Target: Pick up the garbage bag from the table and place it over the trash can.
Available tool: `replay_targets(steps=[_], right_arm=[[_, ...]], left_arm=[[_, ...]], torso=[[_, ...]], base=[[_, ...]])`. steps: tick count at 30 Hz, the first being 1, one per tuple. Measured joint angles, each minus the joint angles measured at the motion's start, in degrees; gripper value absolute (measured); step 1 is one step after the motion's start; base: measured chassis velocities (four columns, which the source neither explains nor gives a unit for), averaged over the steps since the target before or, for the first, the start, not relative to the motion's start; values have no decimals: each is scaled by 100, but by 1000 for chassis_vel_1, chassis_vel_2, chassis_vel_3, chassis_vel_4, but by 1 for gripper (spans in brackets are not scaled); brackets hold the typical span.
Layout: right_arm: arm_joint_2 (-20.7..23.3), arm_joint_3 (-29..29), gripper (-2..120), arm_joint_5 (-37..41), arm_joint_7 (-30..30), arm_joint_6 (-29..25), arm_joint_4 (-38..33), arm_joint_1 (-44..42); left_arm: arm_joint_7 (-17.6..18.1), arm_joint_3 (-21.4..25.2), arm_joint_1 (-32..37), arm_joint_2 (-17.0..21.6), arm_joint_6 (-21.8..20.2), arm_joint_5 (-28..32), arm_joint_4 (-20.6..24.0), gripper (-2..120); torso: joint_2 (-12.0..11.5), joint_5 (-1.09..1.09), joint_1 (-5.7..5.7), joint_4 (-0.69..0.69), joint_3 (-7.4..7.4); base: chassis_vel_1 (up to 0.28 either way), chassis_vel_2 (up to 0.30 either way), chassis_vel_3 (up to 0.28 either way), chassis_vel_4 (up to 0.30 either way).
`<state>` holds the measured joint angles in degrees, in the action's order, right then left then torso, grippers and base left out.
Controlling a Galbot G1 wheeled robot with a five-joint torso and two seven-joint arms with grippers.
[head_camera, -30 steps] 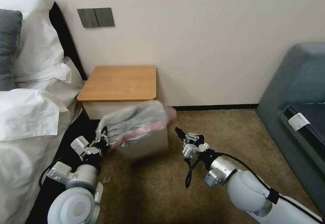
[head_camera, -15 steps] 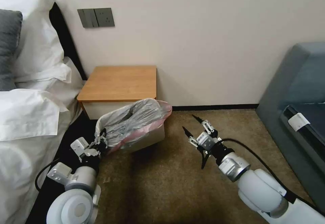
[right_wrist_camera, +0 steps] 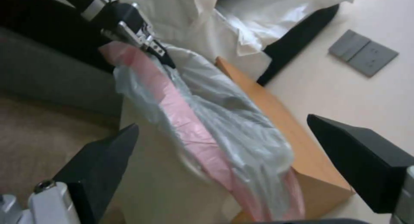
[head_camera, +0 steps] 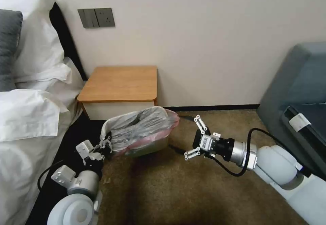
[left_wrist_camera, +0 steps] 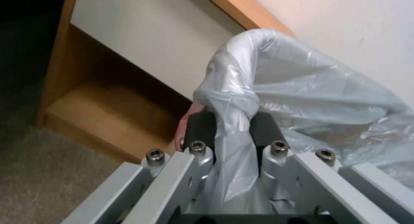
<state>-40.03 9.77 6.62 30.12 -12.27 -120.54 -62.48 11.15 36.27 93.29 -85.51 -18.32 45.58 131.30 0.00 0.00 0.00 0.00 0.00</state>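
Landmark: you can place everything from the trash can (head_camera: 154, 144), a cream-beige bin held up off the brown carpet (head_camera: 176, 191) just in front of the table.

Table (head_camera: 122, 82): orange-brown top, bare, with a cream drawer front below it; it stands just behind the trash can, against the wall. In the left wrist view you see its lower shelf (left_wrist_camera: 108, 110) beyond the bag.

Garbage bag (head_camera: 141, 124): grey translucent film, crinkled, draped over the mouth of the trash can. Its pinkish-red edge (head_camera: 149, 140) runs along the can's near rim and round the corner on your right. In the right wrist view the pink band (right_wrist_camera: 181, 117) hangs a little way down the can's outer wall. You cannot tell whether the far rim is fully covered.

Left gripper (head_camera: 106, 142): at the trash can's left end, touching the bag there. In the left wrist view the two dark pads (left_wrist_camera: 263, 130) are closed together with a bunched fold of the garbage bag (left_wrist_camera: 267, 84) pinched between them.

Right gripper (head_camera: 193, 136): to the right of the trash can, near it but apart from it, pointing at its right end. Fingers spread wide, nothing between them. In the right wrist view you see both dark fingertips (right_wrist_camera: 108, 152) standing apart, with the can and bag beyond the gap.

Trash can wall (right_wrist_camera: 164, 185): cream and plain, bare below the pink band.
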Motion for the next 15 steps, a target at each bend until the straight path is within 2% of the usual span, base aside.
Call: replay_targets(steps=[8, 9, 11, 12, 15], right_arm=[[44, -256, 68, -5, 7, 103, 122, 177], [44, -256, 68, -5, 7, 103, 122, 177], [28, -378, 57, -11, 6, 136, 175, 302], [28, -378, 57, -11, 6, 136, 175, 302], [21, -514, 43, -11, 71, 174, 223, 407]], left_arm=[[-90, -39, 58, -33, 0, -140, 47, 10], [-90, -39, 58, -33, 0, -140, 47, 10], [-120, -53, 71, -52, 0, -191, 53, 10], [-120, -53, 71, -52, 0, -191, 53, 10], [-129, -56, 86, -57, 3, -212, 53, 10]], torso=[[0, 0, 0, 0, 0], [0, 0, 0, 0, 0], [0, 0, 0, 0, 0], [0, 0, 0, 0, 0], [0, 0, 0, 0, 0]], base=[[0, 0, 0, 0], [0, 0, 0, 0], [0, 0, 0, 0], [0, 0, 0, 0], [0, 0, 0, 0]])
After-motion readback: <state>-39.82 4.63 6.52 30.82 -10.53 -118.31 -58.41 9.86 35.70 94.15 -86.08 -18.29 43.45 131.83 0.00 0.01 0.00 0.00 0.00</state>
